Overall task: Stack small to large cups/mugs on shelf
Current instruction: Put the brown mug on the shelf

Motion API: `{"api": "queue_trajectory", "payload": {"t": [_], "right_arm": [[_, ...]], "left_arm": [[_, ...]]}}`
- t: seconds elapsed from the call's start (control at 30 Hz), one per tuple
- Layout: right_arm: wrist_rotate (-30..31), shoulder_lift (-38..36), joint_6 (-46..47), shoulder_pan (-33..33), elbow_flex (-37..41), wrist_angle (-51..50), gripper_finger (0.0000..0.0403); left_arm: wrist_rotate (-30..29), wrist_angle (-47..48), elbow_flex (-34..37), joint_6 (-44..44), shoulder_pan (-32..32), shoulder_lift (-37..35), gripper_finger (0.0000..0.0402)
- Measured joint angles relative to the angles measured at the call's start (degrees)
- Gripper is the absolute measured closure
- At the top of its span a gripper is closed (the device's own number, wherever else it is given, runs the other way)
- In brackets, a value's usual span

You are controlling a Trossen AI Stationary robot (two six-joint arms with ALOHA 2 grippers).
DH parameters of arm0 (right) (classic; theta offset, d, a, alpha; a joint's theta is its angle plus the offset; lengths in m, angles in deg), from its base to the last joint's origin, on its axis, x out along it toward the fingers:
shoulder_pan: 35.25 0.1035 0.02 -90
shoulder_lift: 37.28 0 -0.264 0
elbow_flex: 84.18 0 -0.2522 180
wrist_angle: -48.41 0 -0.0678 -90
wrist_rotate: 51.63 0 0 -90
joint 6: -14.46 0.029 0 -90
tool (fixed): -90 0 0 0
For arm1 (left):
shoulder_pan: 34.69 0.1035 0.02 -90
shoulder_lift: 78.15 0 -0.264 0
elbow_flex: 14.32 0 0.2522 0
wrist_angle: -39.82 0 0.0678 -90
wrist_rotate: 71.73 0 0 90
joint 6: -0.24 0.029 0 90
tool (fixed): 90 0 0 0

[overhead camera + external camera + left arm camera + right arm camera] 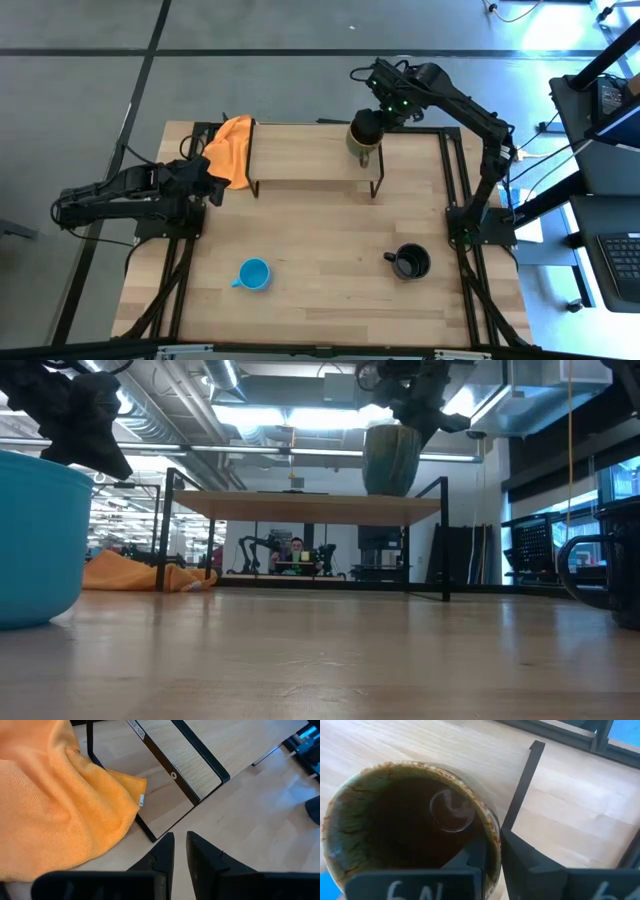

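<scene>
The olive-brown mug [364, 139] stands upright on the right end of the shelf [305, 152], with its base at the top board [300, 506] in the low view. My right gripper [377, 118] is shut on the mug from above. The light blue mug [254, 274] stands on the table near the front left. The black mug [410, 262] stands near the front right. My left gripper [180, 851] is shut and empty. It is well above the table beside the shelf's left end and the orange cloth [232, 148]. My right gripper pinches the olive-brown mug's wall at the rim [492, 837]. One finger [476, 856] is inside the mug and one finger [525, 862] is outside. The fingers come from above, slanting down. The mug stays upright [392, 460] with its base at the shelf's top board.
The orange cloth [55, 805] lies against the shelf's left legs [150, 832]. The shelf's black end frame [522, 785] stands just beside the held mug. Bare tabletop [330, 240] lies between the blue and black mugs. The arm bases stand at the table's left and right sides.
</scene>
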Motion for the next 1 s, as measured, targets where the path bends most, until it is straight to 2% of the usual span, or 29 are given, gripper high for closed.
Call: {"api": "queue_trajectory", "payload": {"t": [0.4, 0.53, 1.0], "right_arm": [[-0.1, 1.2, 2.7, 2.7, 0.0, 1.0, 0.0363], [1.6, 1.6, 2.7, 3.0, 0.1, 0.8, 0.0363], [2.6, 1.7, 2.2, 1.6, 0.1, -0.8, 0.036]], "left_arm": [[0.0, 0.0, 0.0, 0.2, 0.0, 0.0, 0.0358], [0.0, 0.0, 0.0, 0.2, 0.0, 0.0, 0.0358], [1.3, 0.0, 0.0, 0.2, 0.0, 0.0, 0.0358]]}}
